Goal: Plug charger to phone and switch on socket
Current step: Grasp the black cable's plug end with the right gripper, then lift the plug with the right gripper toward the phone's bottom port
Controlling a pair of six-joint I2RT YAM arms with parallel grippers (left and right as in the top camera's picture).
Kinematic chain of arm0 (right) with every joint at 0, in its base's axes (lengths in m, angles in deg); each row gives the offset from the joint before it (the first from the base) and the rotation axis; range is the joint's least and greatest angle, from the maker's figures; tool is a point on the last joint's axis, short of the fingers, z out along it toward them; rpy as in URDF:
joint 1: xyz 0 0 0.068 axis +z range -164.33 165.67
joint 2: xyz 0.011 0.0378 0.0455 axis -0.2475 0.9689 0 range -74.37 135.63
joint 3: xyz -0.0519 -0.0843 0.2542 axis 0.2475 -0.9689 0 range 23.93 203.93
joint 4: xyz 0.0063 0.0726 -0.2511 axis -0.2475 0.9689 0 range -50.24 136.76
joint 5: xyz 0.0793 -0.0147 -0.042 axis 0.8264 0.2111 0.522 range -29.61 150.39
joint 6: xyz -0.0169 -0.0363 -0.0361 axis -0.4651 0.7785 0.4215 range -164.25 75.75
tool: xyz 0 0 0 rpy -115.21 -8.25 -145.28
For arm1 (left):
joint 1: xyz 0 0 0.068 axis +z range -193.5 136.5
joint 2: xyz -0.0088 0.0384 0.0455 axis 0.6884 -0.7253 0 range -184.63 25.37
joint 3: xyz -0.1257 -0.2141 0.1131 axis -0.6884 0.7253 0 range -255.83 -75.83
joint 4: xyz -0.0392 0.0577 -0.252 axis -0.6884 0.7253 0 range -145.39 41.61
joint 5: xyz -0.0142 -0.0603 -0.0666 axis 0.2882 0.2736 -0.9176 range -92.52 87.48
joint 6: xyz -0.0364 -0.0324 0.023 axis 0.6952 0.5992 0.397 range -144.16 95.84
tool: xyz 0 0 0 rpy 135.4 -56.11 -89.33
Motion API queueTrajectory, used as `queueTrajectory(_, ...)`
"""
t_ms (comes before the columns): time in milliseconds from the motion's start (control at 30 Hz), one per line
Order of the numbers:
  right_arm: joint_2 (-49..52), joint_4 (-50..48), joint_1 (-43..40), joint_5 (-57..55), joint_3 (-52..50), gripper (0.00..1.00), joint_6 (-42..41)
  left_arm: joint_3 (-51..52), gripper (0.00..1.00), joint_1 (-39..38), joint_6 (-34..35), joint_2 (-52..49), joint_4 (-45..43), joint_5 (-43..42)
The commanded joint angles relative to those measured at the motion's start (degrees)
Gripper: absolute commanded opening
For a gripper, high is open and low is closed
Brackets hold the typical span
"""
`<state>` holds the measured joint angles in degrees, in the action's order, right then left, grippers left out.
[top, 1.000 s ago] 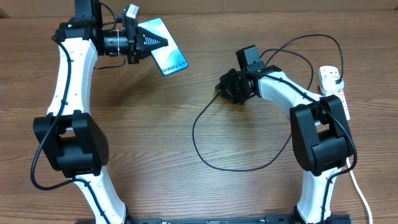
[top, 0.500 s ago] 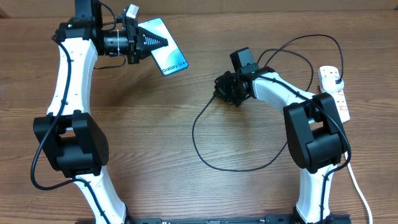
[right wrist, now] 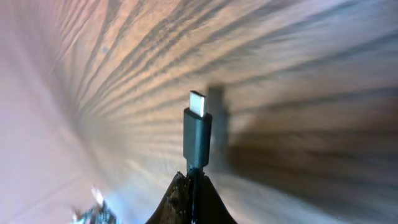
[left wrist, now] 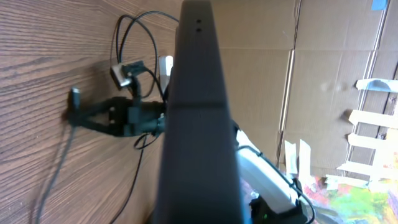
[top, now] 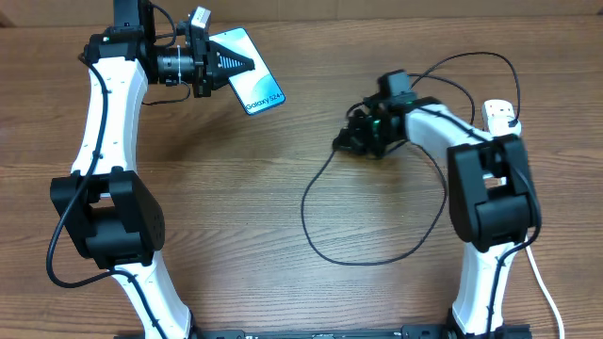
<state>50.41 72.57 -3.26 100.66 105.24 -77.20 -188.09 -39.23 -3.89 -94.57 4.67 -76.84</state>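
Right claw now pinches the charger tip; left claw clamps the phone unchanged.

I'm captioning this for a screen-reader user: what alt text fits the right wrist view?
The right gripper, shut on the charger, holds its small connector tip upright in frame, against the blurred wooden table where its shadow falls.

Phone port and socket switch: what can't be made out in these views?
- phone port: overhead, too small; left wrist, only its dark edge, blurred and filling the frame's middle.
- socket switch: overhead, right arm covers most of the strip; rest too small to read.
- charger plug end: overhead, too small to tell whether it sits in the socket.
- right gripper: right wrist, fingers cut off by bottom edge, only tips show.
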Motion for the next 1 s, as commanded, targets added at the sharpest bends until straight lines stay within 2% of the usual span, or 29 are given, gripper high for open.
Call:
queueTrajectory(0,-3.58,2.91,-0.59,7.41,0.15,0.04,15.26,-1.09,0.04,0.22,-3.65,0.44,0.11,-3.89)
queueTrajectory(133,-11.87,9.20,-0.07,7.39,0.15,0.04,26.45,-1.09,0.04,0.22,-7.30,0.44,0.13,-9.22)
queueTrajectory(400,-28.35,20.68,0.15,7.45,0.13,0.04,35.93,-1.09,0.04,0.20,-8.87,0.44,0.13,-14.12)
queueTrajectory(633,-37.22,26.86,3.93,7.41,0.13,0.04,36.24,-1.09,0.04,-0.66,-10.21,0.42,0.85,-16.33)
queueTrajectory(967,-38.10,26.71,13.64,5.86,0.13,0.04,32.50,-1.09,0.04,-3.58,-10.80,0.42,1.22,-16.33)
